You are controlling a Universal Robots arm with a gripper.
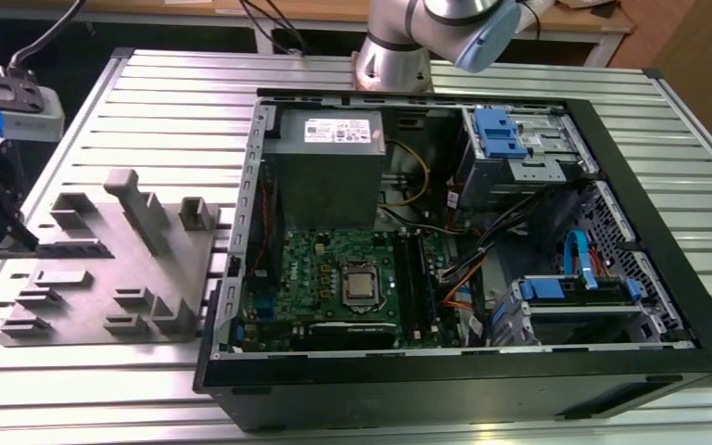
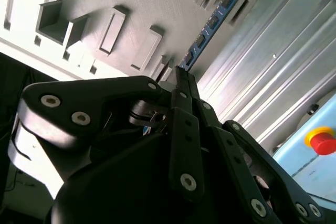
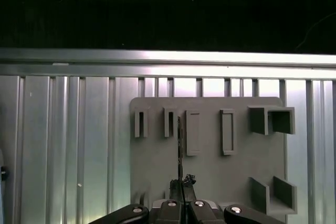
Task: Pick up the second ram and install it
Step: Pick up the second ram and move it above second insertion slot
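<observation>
Tool point(image 2: 181, 75) gripping memory stick point(image 2: 210, 24) at tray point(image 3: 220, 177)
Clamped tight on its end; the stick runs above the tray.

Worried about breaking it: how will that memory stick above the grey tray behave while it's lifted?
The second ram looks thin and flat, so probably light and stiff but fragile sideways. It is held in the air above the grey tray, gripper pinching one end, so it may tilt.
</observation>
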